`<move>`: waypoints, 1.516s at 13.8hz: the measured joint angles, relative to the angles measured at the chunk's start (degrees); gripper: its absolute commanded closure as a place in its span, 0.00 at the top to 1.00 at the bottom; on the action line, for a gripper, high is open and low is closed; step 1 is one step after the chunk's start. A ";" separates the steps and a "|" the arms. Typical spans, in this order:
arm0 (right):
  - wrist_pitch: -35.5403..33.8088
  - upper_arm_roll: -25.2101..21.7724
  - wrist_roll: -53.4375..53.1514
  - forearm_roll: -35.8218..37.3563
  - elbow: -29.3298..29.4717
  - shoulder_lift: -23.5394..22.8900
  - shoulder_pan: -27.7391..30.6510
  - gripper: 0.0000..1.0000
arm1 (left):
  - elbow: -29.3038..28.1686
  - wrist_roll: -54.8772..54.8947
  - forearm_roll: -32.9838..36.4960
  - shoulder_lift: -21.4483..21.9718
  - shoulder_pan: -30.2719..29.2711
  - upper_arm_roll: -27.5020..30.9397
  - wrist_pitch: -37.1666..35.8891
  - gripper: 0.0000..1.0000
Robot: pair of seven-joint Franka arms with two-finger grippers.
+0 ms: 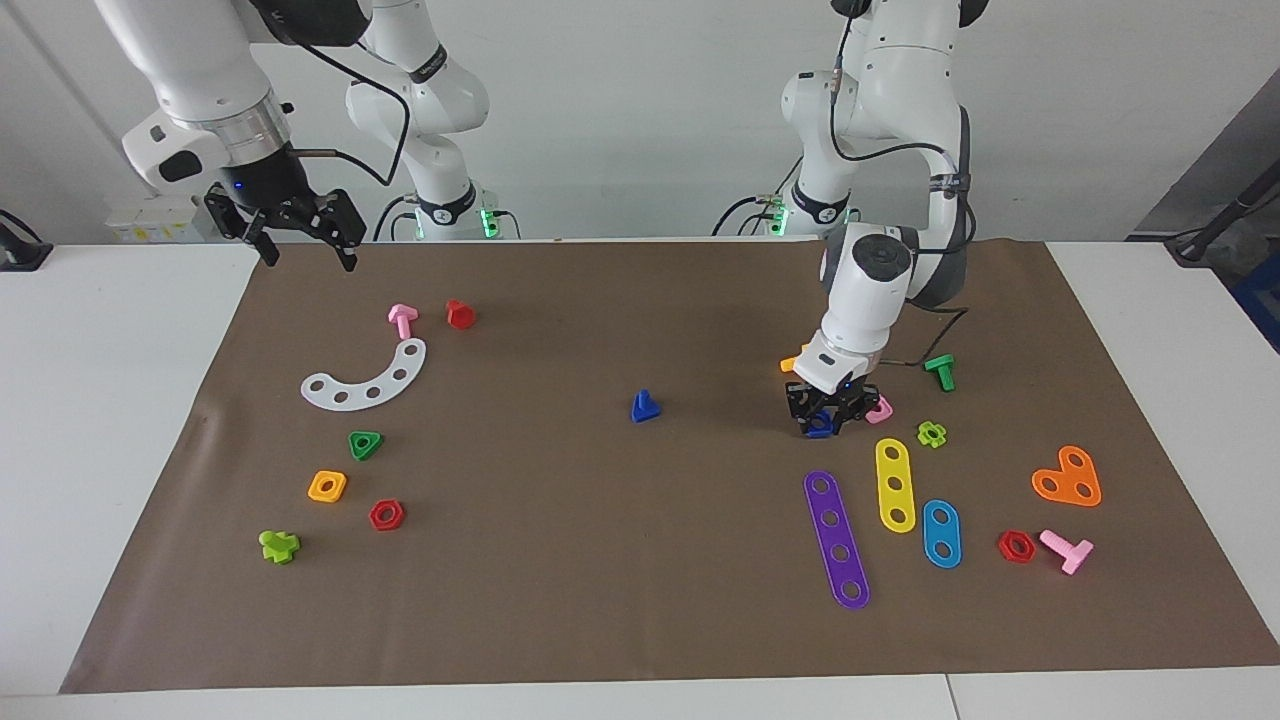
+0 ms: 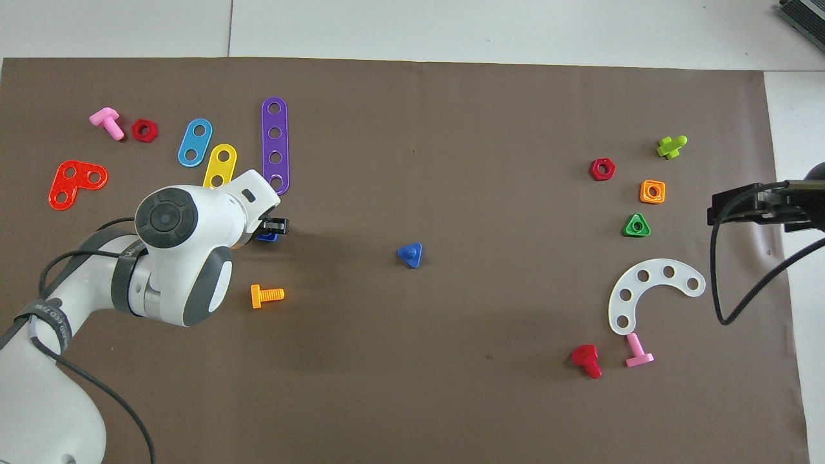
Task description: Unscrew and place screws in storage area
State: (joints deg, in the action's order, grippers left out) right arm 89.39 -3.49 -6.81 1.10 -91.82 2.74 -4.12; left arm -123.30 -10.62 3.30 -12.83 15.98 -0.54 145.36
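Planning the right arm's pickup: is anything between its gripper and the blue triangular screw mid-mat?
Yes, the green triangular nut; the blue screw stands alone on bare mat. The right gripper hangs over the mat's edge; the white arc plate lies closest to that edge.
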 measured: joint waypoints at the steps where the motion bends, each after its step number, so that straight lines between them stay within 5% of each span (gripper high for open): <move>1: 0.00 0.00 0.00 0.00 0.00 0.00 0.00 1.00 | 0.08 0.15 0.00 0.13 -0.03 0.04 0.08 1.00; 5: 0.00 0.00 0.00 0.00 0.00 0.00 0.00 1.00 | 1.20 0.20 0.00 2.64 -0.80 0.15 -0.66 1.00; 10: 0.00 0.00 0.00 0.00 0.00 0.00 0.00 1.00 | 5.03 4.83 0.00 11.71 -3.70 0.30 -16.16 1.00; 14: 0.00 0.00 0.00 0.00 0.00 0.00 0.00 1.00 | 14.26 12.92 0.00 15.60 -8.23 0.44 -30.42 1.00; 18: 0.00 0.00 0.00 0.00 0.00 0.00 0.00 1.00 | 27.31 16.99 -0.27 15.03 -10.69 0.50 -41.98 1.00; 21: 0.00 0.00 0.00 0.00 0.00 0.00 0.00 1.00 | 31.98 17.02 -2.04 13.83 -11.27 0.52 -46.56 1.00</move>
State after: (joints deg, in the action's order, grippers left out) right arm 89.39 -3.49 -6.81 1.10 -91.82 2.74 -4.12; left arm -91.33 6.40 1.26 1.00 4.71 -0.02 98.80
